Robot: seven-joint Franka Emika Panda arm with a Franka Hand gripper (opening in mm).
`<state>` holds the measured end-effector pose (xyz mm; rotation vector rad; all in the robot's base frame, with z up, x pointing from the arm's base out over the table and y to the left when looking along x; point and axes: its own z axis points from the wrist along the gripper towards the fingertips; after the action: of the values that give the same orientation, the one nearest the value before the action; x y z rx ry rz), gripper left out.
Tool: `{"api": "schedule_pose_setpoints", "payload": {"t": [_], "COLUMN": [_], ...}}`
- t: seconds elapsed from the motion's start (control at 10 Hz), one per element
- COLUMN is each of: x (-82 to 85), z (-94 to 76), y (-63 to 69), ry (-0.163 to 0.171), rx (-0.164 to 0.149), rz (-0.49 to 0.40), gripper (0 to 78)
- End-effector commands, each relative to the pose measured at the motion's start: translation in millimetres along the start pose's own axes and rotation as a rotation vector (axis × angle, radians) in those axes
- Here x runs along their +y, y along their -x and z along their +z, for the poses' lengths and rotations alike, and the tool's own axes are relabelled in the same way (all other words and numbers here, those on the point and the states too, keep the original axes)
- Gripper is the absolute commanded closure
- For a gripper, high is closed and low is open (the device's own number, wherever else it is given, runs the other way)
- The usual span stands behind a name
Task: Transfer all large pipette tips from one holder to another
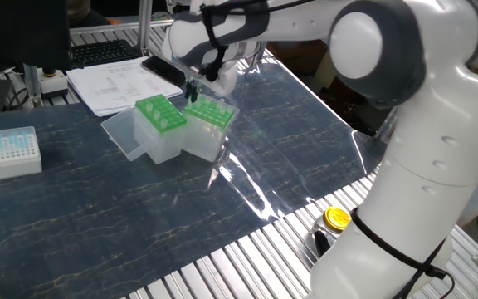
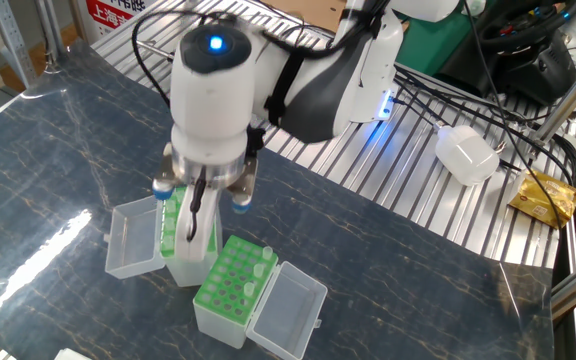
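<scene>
The white robot arm (image 1: pixel 421 141) is occupying the right side and top of one fixed view, reaching across to the upper centre of the frame; in the other fixed view its wrist (image 2: pixel 211 95), with a blue light glowing on top, is filling the upper centre. The dark marbled table (image 1: pixel 139 216) is spreading across the left and middle of both frames, with a ribbed metal surface (image 2: pixel 418 200) bordering it.

Two clear tip holders with green racks are sitting side by side and touching near the frame centre. The first holder (image 2: pixel 230 292) is lying at lower centre in the other fixed view, its hinged lid (image 2: pixel 288 310) lying open to the lower right. The second holder (image 2: pixel 183 255) is standing just to its upper left, its own lid (image 2: pixel 131 238) lying open toward the left.

The gripper (image 2: pixel 196 205) is hanging directly over the second holder. Whether its fingers are closed on anything cannot be determined; the wrist is hiding them.

The large pipette tips (image 2: pixel 264 260) are standing upright in the first holder, a few clear collars showing along its upper right edge; most of its rack holes appear vacant. The second holder has clear tips standing in it too.

A small white box (image 1: pixel 8 152) of bluish tips is resting at the left edge of one fixed view, well apart from the holders. Papers (image 1: pixel 114 85) are lying at upper left. A yellow round object (image 1: pixel 337 218) is sitting at lower right.
</scene>
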<state>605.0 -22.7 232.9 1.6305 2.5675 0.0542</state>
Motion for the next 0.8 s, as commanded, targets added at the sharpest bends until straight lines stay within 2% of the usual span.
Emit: {"api": "schedule_pose_setpoints", "payload": {"t": [0.1,0.4,0.6,0.7,0.8], "x": [0.3,1.3,3.1,8.2,9.7], "z": [-26.5,-36.3,-41.1,-54.2,-59.7], "y": [-1.6,-2.0,-2.5,-3.8,-3.6], "ry": [0.032,0.060,0.065,0.073,0.075], "rx": [-0.014,-0.029,-0.031,-0.035,-0.032], "rz": [-0.001,-0.025,-0.026,-0.027,-0.029], "gripper": [76.4,76.4,76.4,76.4,76.4]}}
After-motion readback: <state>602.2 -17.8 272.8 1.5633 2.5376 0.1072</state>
